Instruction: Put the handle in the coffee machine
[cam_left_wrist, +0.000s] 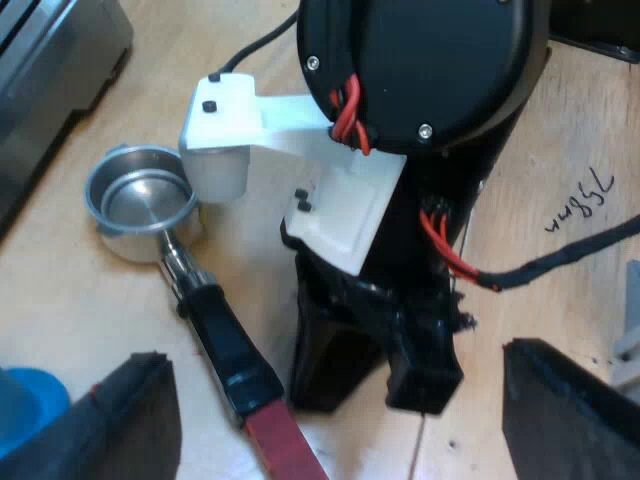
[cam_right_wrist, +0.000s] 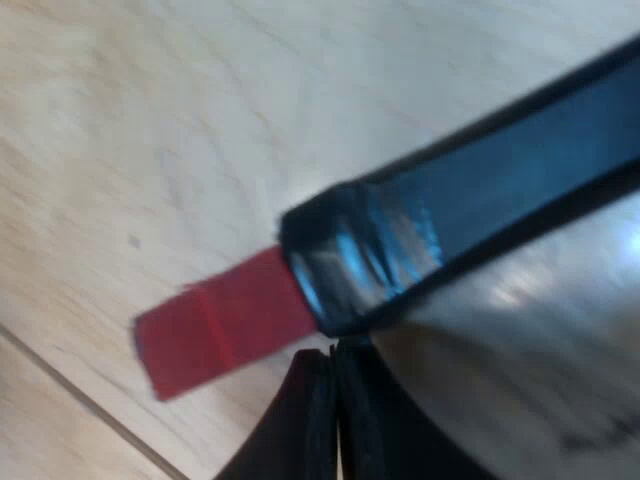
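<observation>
- The holder (cam_left_wrist: 140, 200) lies loose and flat on the wooden table (cam_left_wrist: 70, 300), its basket mouth up and empty; it is not in the espresso machine (cam_left_wrist: 40, 70), whose grey body stands beyond the basket and apart from it
- Its long axis runs from the basket along the dark handle (cam_left_wrist: 225, 345) to the red end (cam_left_wrist: 285, 440), which points away from the machine and toward the left gripper (cam_left_wrist: 335, 355)
- The right gripper (cam_left_wrist: 385, 380) is the nearer one: it is down at the table just beside the dark handle, along the stretch close to the red end; I cannot tell whether it touches
- The left gripper hovers back from the holder with its fingers (cam_left_wrist: 130, 420) spread wide and holding nothing; the red end reaches in between them, closer to one finger
- I cannot tell whether the right gripper is open or closed, as neither view settles it
- In my judgement the pickup falls to the right arm, and it turns on straddling the handle across its axis; the basket end must then be swung round toward the machine
- The left wrist view gives the whole layout: basket, machine, and a blue tamper (cam_left_wrist: 25, 410) near one left finger
- The right wrist view gives the close detail: the joint where the dark handle meets the red end (cam_right_wrist: 215, 325), slanting over the table right at that gripper's tip
</observation>
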